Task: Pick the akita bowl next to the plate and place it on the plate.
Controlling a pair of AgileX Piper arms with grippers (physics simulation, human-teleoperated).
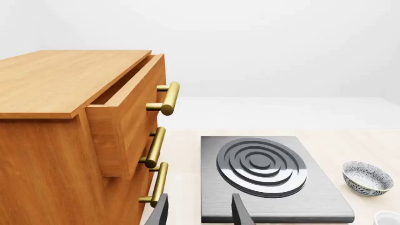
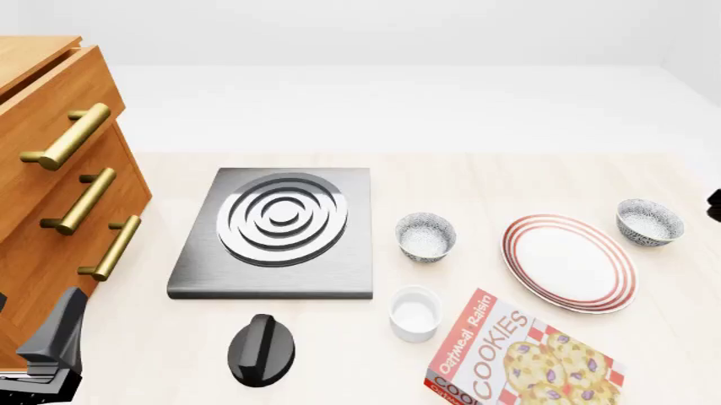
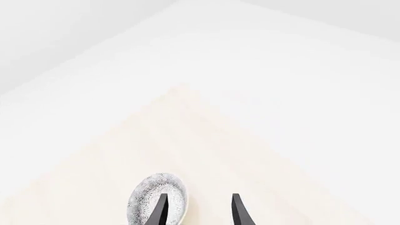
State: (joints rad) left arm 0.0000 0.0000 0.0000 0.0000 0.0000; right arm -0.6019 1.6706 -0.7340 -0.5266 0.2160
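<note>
A wooden cabinet stands at the table's left, beside a flat stove. The plate lies right of centre, and the bowl sits just beside its far right edge. The right gripper has fingers apart with one finger over the bowl; the left gripper is also spread

Simulated kitchen setting: stove burner, wooden drawer cabinet, plate, cookie box on pale surface.
</note>
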